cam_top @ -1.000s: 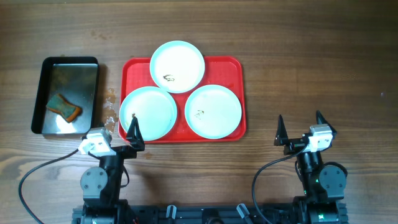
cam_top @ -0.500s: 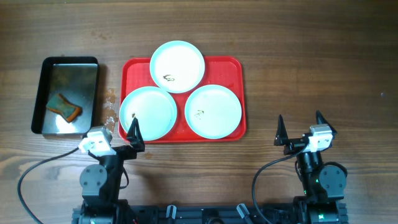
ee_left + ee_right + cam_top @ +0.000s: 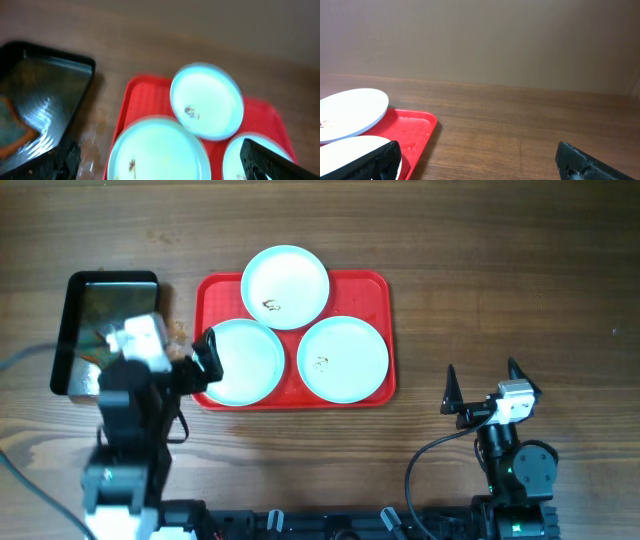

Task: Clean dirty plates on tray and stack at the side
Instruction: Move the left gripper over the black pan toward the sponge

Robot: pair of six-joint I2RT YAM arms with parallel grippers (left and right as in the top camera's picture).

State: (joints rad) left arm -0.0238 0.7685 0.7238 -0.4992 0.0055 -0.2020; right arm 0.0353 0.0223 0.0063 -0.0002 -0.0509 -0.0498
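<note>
The left gripper hung empty with its jaws wide apart. The nearest smudged plate lay just ahead of it on the red tray, with two more plates beyond and to its right. A sponge lay in the black pan to its left. Wiping likely needed that sponge first: swing left, clear the pan's rim, descend squarely, pinch across its short side. The right gripper, also spread, sat well right of the tray.
</note>
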